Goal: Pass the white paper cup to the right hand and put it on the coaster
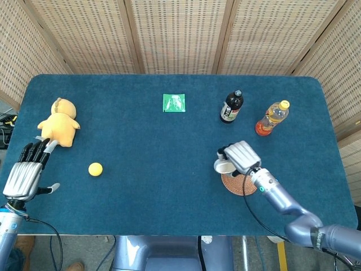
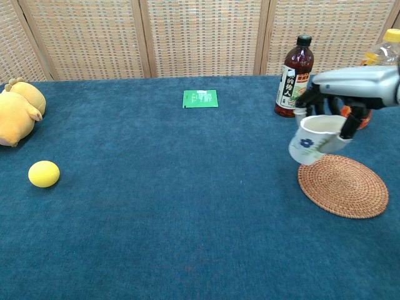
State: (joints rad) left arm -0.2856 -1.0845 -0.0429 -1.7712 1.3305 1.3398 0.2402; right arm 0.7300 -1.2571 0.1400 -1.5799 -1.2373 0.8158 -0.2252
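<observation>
Chest view: tilted white paper cup [image 2: 310, 145] bears a blue flower print.

A desk [image 1: 169, 141] covered in dark blue cloth is standing before woven rattan screens [image 1: 175, 34] framed in pale wood, which are closing it in behind and on both sides; grey floor [image 1: 79, 254] is showing below.
</observation>
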